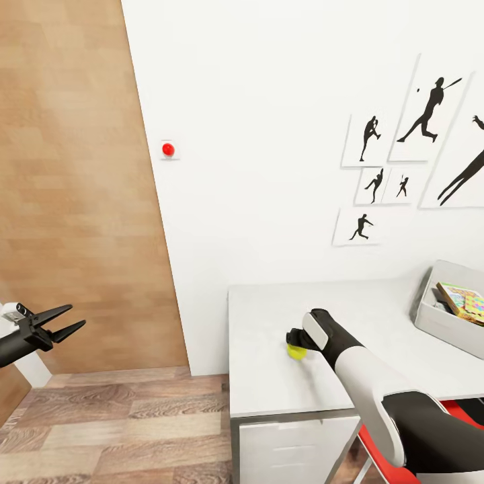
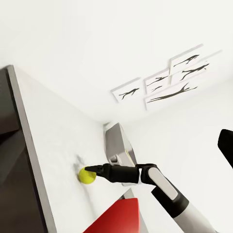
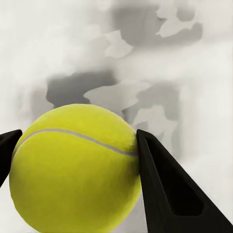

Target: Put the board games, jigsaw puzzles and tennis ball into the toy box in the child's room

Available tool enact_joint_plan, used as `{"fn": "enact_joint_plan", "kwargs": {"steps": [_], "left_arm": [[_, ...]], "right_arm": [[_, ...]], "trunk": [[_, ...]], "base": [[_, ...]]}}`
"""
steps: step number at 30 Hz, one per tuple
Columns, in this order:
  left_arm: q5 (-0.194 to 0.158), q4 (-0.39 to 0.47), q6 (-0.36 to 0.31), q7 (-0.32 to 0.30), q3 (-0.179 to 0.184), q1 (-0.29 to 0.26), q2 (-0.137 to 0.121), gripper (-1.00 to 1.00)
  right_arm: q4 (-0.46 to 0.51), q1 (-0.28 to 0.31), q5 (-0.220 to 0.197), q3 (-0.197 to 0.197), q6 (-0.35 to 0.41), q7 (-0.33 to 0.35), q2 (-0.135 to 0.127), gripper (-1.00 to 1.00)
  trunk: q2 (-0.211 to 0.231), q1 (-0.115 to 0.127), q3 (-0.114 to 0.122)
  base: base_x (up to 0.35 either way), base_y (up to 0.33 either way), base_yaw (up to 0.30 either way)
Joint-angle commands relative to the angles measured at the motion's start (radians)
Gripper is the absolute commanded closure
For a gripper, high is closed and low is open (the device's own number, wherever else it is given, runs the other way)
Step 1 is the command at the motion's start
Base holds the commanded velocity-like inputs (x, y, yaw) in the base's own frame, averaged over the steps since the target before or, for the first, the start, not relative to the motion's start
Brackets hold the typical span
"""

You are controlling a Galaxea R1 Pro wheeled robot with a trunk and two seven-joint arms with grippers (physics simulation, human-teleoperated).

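Right tool (image 1: 293,339) pinches the tennis ball (image 1: 296,351) on the pale counter (image 1: 269,376); toy box (image 1: 445,324) at three o'clock; left tool (image 1: 66,321) spread, empty.

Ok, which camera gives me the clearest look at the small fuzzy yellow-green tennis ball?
The right wrist view: the small fuzzy yellow-green tennis ball sits large between the right end effector's fingers. The head view shows it small, partly hidden by that arm; the left wrist view shows it distant.
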State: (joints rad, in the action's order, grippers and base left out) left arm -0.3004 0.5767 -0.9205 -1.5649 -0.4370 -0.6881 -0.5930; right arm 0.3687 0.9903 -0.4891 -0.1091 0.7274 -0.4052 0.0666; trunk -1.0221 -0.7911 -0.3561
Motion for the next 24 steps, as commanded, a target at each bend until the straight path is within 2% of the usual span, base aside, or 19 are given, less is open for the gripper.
{"fn": "enact_joint_plan", "kwargs": {"steps": [1, 9, 11, 14, 15, 16, 17, 21, 24], "left_arm": [[0.001, 0.0, -0.011, -0.004, 0.0, -0.001, 0.0, -1.0], [0.003, 0.0, -0.011, -0.003, 0.0, -0.001, 0.0, -1.0], [0.003, -0.001, -0.011, -0.003, 0.0, -0.001, 0.0, -1.0], [0.003, 0.0, -0.01, -0.003, 0.0, -0.001, 0.0, -1.0], [0.003, 0.0, -0.01, -0.003, 0.0, -0.001, 0.0, -1.0], [0.003, 0.0, -0.011, -0.003, 0.0, -0.001, 0.0, -1.0], [0.003, 0.0, -0.01, -0.003, 0.0, -0.001, 0.0, -1.0], [0.003, 0.0, -0.011, -0.004, 0.0, -0.001, -0.001, -1.0], [0.003, 0.0, -0.011, -0.004, 0.0, -0.001, -0.001, -1.0]], "right_arm": [[0.001, 0.001, -0.014, -0.008, 0.001, -0.01, -0.001, 1.0], [0.021, 0.001, -0.014, -0.006, 0.002, -0.008, -0.001, 1.0], [0.089, 0.001, -0.015, -0.005, 0.007, -0.008, -0.002, 1.0], [0.261, 0.0, -0.025, -0.003, 0.043, -0.005, -0.004, 1.0], [0.316, -0.001, -0.027, -0.003, 0.076, -0.005, -0.004, 1.0], [0.436, -0.01, -0.029, 0.002, 0.161, -0.005, -0.005, 1.0], [0.477, -0.015, -0.029, 0.004, 0.185, -0.004, -0.005, 1.0], [0.556, -0.026, -0.032, 0.013, 0.245, -0.004, -0.006, 1.0], [0.584, -0.028, -0.033, 0.041, 0.288, -0.003, -0.006, 1.0]], "trunk": [[-0.001, 0.0, -0.001], [-0.001, 0.0, -0.001], [-0.001, 0.0, -0.001], [-0.001, 0.0, -0.001], [-0.001, 0.0, -0.001], [-0.001, 0.0, -0.001], [-0.001, 0.0, -0.001], [-0.001, 0.0, -0.001], [-0.001, 0.0, -0.001]], "base": [[0.0, 0.0, 0.0], [-0.02, 0.0, 0.0], [-0.072, 0.0, 0.0], [-0.029, 0.0, 0.0], [-0.011, 0.0, 0.0], [-0.004, 0.0, 0.0], [-0.002, 0.0, 0.0], [0.0, 0.0, 0.0], [0.0, 0.0, 0.0]]}}
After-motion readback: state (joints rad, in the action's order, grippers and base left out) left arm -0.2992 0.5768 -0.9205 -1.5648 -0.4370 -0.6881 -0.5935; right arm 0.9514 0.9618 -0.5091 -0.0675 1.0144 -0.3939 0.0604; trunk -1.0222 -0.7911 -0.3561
